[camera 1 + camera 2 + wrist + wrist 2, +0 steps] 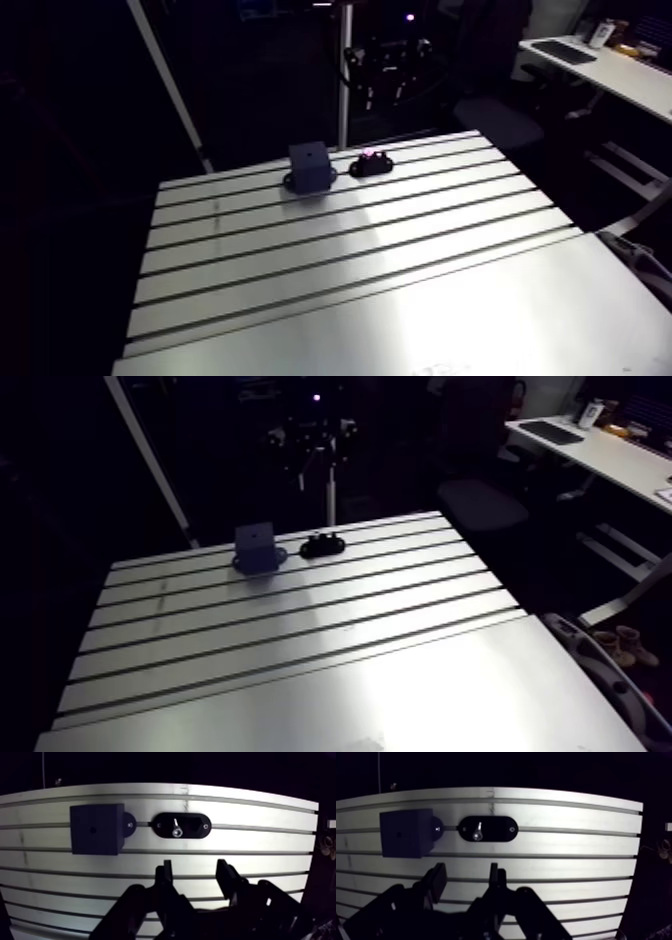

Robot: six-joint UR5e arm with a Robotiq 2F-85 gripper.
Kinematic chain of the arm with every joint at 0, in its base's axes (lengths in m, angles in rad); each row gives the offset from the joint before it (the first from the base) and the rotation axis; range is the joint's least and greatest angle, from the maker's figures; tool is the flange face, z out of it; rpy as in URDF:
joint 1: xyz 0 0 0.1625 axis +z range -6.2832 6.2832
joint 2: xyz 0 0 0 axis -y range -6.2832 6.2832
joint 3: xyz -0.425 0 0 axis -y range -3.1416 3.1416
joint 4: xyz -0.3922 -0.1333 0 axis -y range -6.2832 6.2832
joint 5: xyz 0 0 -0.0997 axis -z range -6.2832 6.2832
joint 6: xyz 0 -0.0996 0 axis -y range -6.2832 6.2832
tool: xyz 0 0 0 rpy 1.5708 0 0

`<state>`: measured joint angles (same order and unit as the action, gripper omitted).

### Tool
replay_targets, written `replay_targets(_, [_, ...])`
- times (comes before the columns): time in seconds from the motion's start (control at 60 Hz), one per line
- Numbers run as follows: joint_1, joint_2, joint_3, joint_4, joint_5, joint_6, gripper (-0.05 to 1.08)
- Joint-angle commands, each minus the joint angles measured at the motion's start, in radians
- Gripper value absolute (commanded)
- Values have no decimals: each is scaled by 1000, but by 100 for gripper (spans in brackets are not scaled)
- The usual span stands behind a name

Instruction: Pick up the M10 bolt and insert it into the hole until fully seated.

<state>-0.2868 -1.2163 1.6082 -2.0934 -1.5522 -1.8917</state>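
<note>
A shiny M10 bolt [176, 829] stands head-up in a black oval holder [200, 825] near the table's far edge. Beside the holder sits a dark cube-shaped block [96, 828] with a small hole [92, 829] in the face turned toward the wrist camera. My gripper [195, 877] hovers above the table, short of the holder, and the bolt lies ahead of the gap between its fingers. The two black fingers [164, 877] are apart and nothing is between them. In the arm view the block [310, 165] and holder [371, 163] sit side by side, with the gripper hanging high above them.
The slotted aluminium table [380, 260] runs wide toward the camera, its grooves crossing left to right. Behind the far edge a pale upright post [343, 100] and a slanted frame bar [165, 80] rise close to the block and holder.
</note>
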Motion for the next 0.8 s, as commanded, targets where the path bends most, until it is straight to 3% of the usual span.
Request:
replay_targets(0.017, [-20,14,29,-51,31,-23,48])
replay_targets(0.8, [-12,94,54,-115,37,-16,55])
